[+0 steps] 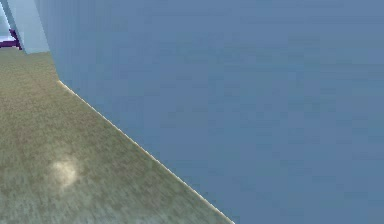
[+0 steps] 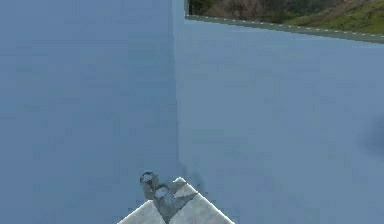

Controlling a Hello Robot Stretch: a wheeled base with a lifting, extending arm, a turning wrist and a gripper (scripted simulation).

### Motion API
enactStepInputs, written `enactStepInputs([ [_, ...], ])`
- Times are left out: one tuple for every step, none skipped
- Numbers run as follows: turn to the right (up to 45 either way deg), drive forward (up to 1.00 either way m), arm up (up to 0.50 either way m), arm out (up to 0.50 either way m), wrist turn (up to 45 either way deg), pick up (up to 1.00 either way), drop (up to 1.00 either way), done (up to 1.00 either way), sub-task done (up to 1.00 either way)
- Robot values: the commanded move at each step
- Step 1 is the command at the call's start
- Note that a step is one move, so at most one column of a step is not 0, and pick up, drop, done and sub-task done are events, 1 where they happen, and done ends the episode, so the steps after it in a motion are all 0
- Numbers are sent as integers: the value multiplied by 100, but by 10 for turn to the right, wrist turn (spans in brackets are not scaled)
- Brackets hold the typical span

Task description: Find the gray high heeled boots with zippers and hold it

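Observation:
In the arm side view a small grey thing (image 2: pixel 152 184) with a rounded top stands on a pale, pointed surface (image 2: pixel 195 208) at the bottom edge. It sits right where two blue walls meet in a corner. A darker grey patch (image 2: pixel 166 202) lies beside it on the same surface. Its shape is too small to name with certainty.
A blue wall (image 1: pixel 250 90) stands close ahead and runs off to the forward view's left, with olive floor (image 1: pixel 60 150) along its foot. A pale door frame (image 1: pixel 28 25) shows far left. A landscape picture sits high on the arm side view's right wall.

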Motion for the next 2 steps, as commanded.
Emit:
enactStepInputs([
  [0,0,0,50,0,0,0,0,0],
  [0,0,0,0,450,0,0,0,0],
])
